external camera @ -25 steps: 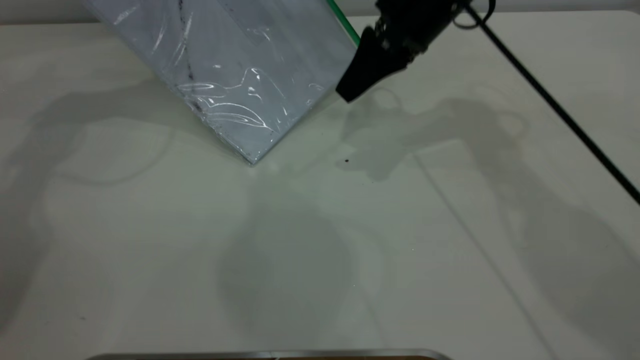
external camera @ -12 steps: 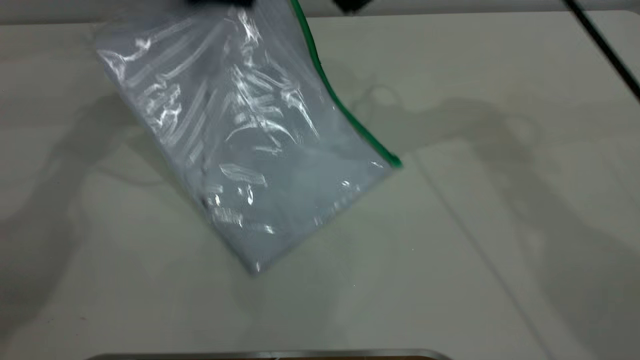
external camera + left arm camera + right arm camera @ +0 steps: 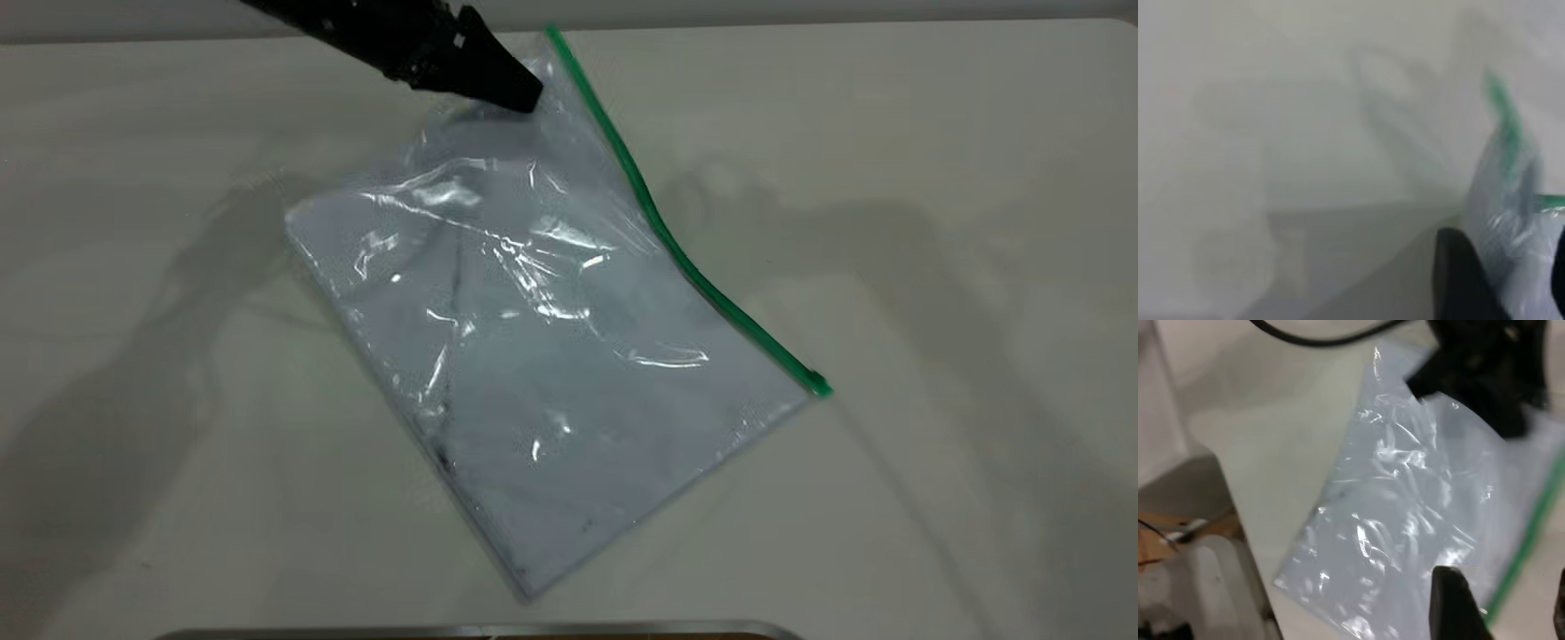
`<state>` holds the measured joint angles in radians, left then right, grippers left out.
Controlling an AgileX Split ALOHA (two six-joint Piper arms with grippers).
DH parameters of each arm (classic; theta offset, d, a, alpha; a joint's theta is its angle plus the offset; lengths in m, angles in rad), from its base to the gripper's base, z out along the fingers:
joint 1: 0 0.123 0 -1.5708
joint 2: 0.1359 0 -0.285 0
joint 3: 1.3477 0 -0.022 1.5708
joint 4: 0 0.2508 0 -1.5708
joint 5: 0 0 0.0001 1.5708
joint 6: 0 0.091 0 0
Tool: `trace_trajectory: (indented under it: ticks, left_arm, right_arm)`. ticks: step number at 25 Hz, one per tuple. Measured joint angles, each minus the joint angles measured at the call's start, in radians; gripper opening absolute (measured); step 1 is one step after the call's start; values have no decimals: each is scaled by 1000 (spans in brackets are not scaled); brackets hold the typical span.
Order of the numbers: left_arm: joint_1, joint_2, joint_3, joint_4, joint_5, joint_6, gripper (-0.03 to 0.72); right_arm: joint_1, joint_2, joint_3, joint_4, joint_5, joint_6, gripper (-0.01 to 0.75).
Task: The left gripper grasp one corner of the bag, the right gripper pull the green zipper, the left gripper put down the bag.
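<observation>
The bag (image 3: pixel 551 373), clear plastic with white sheets inside, lies slanted and nearly flat on the table. Its green zipper (image 3: pixel 676 253) runs down the right-hand edge to a small slider tab (image 3: pixel 820 386) at the near end. My left gripper (image 3: pixel 529 96) sits at the far corner of the bag (image 3: pixel 542 67). In the left wrist view its jaws (image 3: pixel 1511 267) stand apart, with crinkled plastic (image 3: pixel 1511 220) and the zipper (image 3: pixel 1501 113) between and beyond them. My right gripper (image 3: pixel 1505 600) is out of the exterior view. It hovers open above the bag (image 3: pixel 1405 507), beside the zipper (image 3: pixel 1531 527).
The pale table (image 3: pixel 933 222) spreads wide on both sides of the bag. A metal rim (image 3: pixel 480 631) lines the near edge. In the right wrist view a black cable (image 3: pixel 1318 337) crosses the far side, and white blocks (image 3: pixel 1178 420) stand past the table's edge.
The bag hung high a second ago and has come down to lie on the table. The left gripper descended into view with it. The right gripper withdrew out of the exterior view.
</observation>
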<state>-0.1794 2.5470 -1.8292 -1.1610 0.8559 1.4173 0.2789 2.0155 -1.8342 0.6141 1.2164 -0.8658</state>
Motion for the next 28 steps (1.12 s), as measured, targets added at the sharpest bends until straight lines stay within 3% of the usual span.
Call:
trace_trajectory:
  ticks: [7, 14, 21, 28]
  left_arm:
    - [14, -248, 0, 277, 22, -191, 455]
    - [16, -505, 0, 519, 152, -578, 455]
    - [16, -717, 0, 669, 312, -840, 455]
    - [-1, -823, 0, 754, 312, -1016, 434]
  right_arm:
    - [0, -250, 1, -249, 18, 330, 402]
    - [0, -511, 63, -395, 18, 503, 402]
    - [0, -833, 406, -499, 18, 537, 402]
    - [0, -1039, 815, -514, 18, 657, 402]
